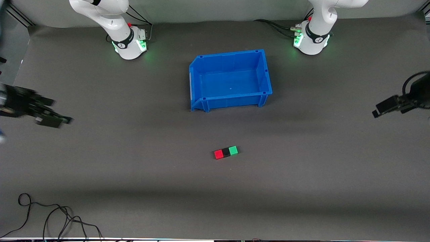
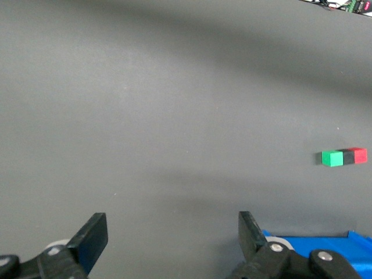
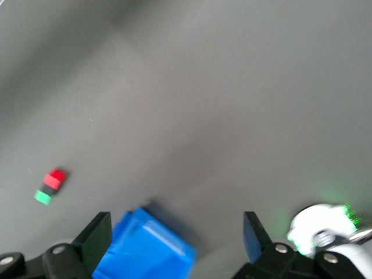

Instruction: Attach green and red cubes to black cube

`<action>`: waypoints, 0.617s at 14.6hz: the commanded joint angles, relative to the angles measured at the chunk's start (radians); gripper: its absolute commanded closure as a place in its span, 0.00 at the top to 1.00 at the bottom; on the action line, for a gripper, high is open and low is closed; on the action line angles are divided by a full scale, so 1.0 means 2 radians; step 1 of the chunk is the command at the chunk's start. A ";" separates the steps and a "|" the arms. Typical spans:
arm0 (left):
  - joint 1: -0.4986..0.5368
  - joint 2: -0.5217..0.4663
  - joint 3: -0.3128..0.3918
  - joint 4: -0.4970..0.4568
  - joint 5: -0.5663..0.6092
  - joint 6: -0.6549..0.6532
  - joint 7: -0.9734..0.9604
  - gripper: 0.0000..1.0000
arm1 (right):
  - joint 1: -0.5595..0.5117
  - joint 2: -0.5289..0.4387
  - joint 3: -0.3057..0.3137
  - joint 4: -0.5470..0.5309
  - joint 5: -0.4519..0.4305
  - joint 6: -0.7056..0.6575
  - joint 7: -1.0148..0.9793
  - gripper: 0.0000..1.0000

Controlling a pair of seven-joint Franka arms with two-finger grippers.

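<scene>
The red cube (image 1: 218, 154), the black cube (image 1: 226, 152) and the green cube (image 1: 233, 150) lie touching in one row on the grey mat, black in the middle, nearer to the front camera than the blue bin. The row also shows in the left wrist view, green (image 2: 332, 157), black (image 2: 347, 156), red (image 2: 360, 155), and in the right wrist view, red (image 3: 55, 178), black (image 3: 47, 189), green (image 3: 42, 197). My left gripper (image 1: 381, 111) (image 2: 172, 232) is open and empty, up over the left arm's end of the table. My right gripper (image 1: 62, 112) (image 3: 177, 235) is open and empty over the right arm's end.
An empty blue bin (image 1: 265, 72) stands mid-table between the cubes and the robot bases; its edge shows in both wrist views (image 2: 314, 239) (image 3: 145, 250). Loose black cables (image 1: 50, 215) lie at the table's front corner, at the right arm's end.
</scene>
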 commanded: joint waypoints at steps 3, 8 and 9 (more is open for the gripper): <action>-0.015 -0.018 -0.017 -0.004 0.039 -0.023 0.032 1.00 | 0.007 -0.041 -0.019 -0.067 -0.047 0.016 -0.196 1.00; 0.073 -0.018 -0.113 -0.004 0.039 -0.033 0.053 1.00 | 0.022 -0.066 -0.019 -0.116 -0.069 0.061 -0.215 1.00; 0.083 -0.018 -0.122 -0.004 0.039 -0.033 0.053 1.00 | 0.022 -0.068 -0.019 -0.121 -0.069 0.065 -0.215 1.00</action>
